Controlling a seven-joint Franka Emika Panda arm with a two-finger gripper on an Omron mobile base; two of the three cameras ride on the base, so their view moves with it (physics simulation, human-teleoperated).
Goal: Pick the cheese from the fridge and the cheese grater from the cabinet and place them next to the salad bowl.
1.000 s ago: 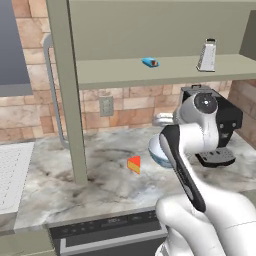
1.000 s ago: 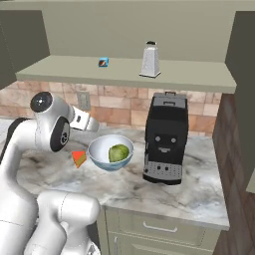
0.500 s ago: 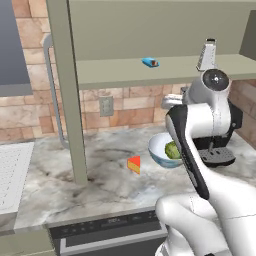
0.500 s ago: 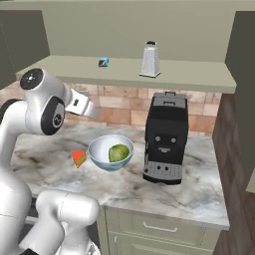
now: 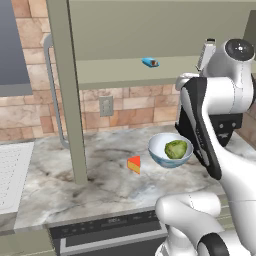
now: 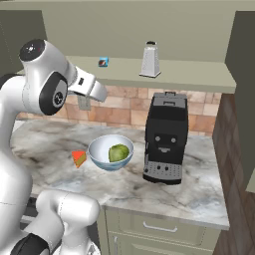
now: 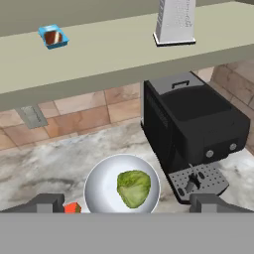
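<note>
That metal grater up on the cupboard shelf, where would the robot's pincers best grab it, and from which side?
Probably the cheese grater's tapered body, a little below the dark top handle, coming in level from the open front of the cabinet. It stands upright near the shelf's front edge, with bare shelf on both sides, so the open gripper could straddle its narrow upper part. The ceiling above it leaves little room for a top-down approach.
</note>
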